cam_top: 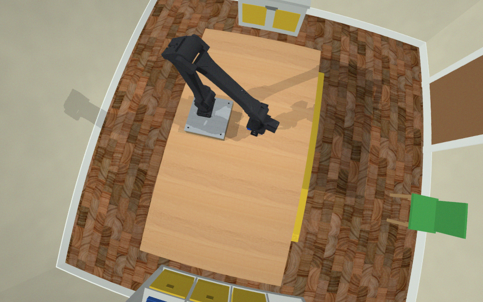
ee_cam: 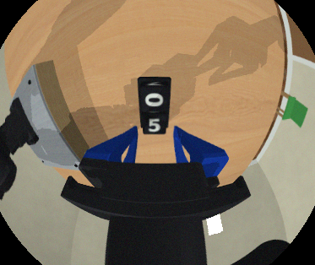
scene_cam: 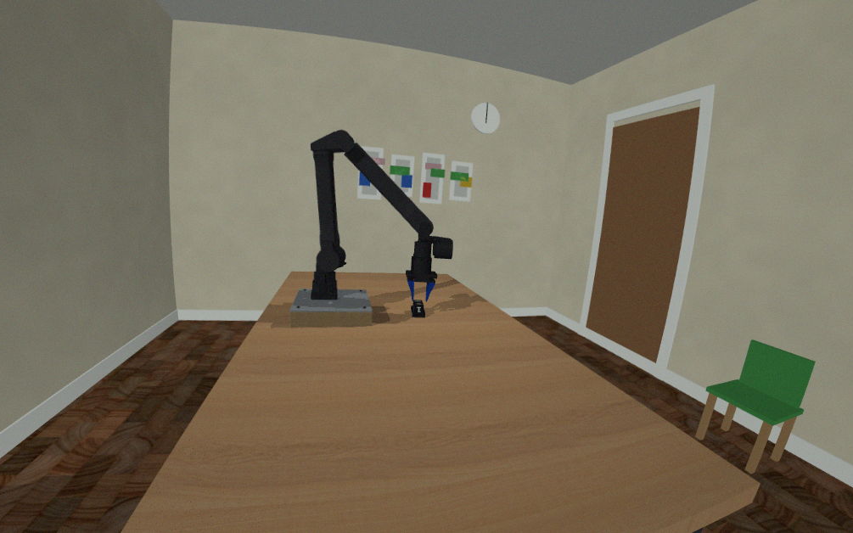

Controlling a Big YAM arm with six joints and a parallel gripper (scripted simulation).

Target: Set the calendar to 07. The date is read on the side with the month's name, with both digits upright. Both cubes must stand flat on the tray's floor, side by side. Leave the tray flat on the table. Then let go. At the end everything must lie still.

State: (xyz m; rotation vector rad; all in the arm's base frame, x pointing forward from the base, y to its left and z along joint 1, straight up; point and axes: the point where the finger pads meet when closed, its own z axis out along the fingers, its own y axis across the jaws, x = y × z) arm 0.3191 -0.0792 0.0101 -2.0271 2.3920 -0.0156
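Observation:
The calendar is a small black block on the table. In the wrist view, one black cube [ee_cam: 154, 100] shows a white 0 on top. The other black cube [ee_cam: 154, 125] shows a white 5, nearer the fingers. The cubes sit end to end in line. The black tray is hard to tell from the cubes. In the exterior view the calendar [scene_cam: 418, 310] shows a small white mark on its near end. My gripper [ee_cam: 155, 130] [scene_cam: 419, 300] points down just above it, blue fingers partly open, one each side of the line, with nothing gripped. The month's name is not readable.
The arm's grey base plate [cam_top: 218, 129] [scene_cam: 329, 301] [ee_cam: 44, 127] stands left of the calendar. A yellow strip [cam_top: 306, 169] runs along the table's right edge. A green chair [cam_top: 423, 213] [scene_cam: 773, 378] stands on the floor, off the table.

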